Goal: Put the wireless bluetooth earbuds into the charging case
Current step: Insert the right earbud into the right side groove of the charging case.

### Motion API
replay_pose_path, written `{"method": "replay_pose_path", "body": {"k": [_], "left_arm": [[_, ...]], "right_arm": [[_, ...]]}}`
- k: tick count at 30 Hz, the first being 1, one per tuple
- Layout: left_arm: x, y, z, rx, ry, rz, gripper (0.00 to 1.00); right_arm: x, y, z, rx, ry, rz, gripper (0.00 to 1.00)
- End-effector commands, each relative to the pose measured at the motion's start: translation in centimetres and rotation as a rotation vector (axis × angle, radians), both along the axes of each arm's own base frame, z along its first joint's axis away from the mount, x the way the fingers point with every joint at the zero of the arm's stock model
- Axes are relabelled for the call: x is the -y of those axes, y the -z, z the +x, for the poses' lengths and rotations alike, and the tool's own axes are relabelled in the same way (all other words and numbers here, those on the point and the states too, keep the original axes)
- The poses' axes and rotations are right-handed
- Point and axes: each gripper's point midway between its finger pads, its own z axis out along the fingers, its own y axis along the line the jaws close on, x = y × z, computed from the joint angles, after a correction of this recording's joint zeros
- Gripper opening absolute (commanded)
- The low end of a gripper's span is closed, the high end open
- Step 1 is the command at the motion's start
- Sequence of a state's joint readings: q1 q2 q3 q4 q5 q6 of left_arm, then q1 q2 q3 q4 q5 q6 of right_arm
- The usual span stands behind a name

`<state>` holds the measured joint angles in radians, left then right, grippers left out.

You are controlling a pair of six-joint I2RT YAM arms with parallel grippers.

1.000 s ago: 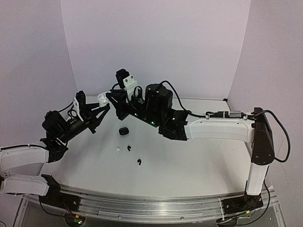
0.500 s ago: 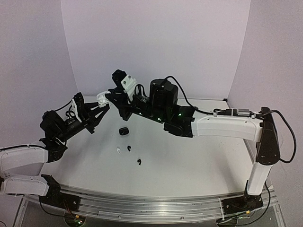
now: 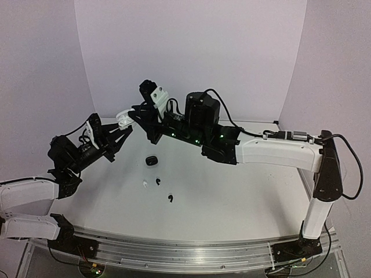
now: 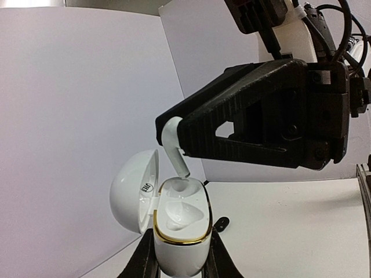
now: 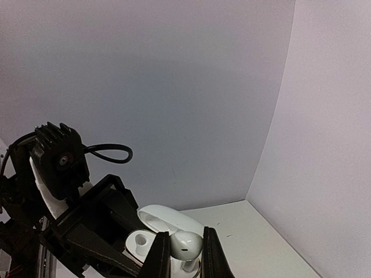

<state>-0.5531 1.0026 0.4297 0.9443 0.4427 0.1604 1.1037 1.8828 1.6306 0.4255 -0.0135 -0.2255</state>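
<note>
since a second ago the right arm has swung its wrist a little up and to the right and its elbow has lifted, and the left arm has risen slightly to meet it. the things lying on the white desk [image 3: 243,197] have not moved.

the left fingers [image 4: 215,263] pinch the lower body of a glossy white, pebble-shaped charging case with a gold rim [image 4: 179,223]. it is held upright in the air, with its lid hinged open to the far side. the right fingers [image 5: 211,255] are pressed onto the bulb of a white stemmed earbud [image 4: 173,142], held directly above the case. its stem points down at the well next to the lid. whether the stem tip touches the case cannot be told. the other well, nearer the left wrist camera, shows open.

in the top view, a small black pebble-shaped case [image 3: 151,160] sits on the desk below the white case, on the side nearer the arm bases. still nearer the bases lie a tiny white earbud [image 3: 144,183] and, just beside it, a curved black earbud [image 3: 157,182]. another black earbud [image 3: 170,198] lies apart from that pair.

the white case hangs near the desk's back left part, close to the back wall [image 3: 191,52]. to the right of it the desk runs wide to the side wall, with the right forearm stretched above it.
</note>
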Motion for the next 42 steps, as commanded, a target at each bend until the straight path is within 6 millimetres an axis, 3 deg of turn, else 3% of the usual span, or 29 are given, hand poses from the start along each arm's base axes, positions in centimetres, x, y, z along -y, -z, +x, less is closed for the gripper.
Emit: {"method": "replay_pose_path", "body": {"k": [1, 12, 19, 26, 42], "left_arm": [[-0.7, -3.1, -0.4, 0.089, -0.017, -0.056, 0.00], [-0.8, -3.2, -0.4, 0.077, -0.007, -0.064, 0.00], [-0.9, -3.2, -0.1, 0.040, -0.002, -0.081, 0.00], [-1.0, -3.3, 0.2, 0.011, -0.004, -0.097, 0.00], [-1.1, -3.3, 0.2, 0.019, -0.012, -0.094, 0.00]], "right_arm": [[1.3, -5.2, -0.7, 0.032, -0.022, 0.120, 0.00], [0.1, -3.7, 0.5, 0.059, 0.002, 0.087, 0.00], [-0.5, -3.1, -0.3, 0.040, -0.056, 0.076, 0.00], [-1.3, -2.2, 0.2, 0.007, -0.056, 0.079, 0.00], [-0.2, -1.9, 1.9, -0.004, 0.062, 0.078, 0.00]]}}
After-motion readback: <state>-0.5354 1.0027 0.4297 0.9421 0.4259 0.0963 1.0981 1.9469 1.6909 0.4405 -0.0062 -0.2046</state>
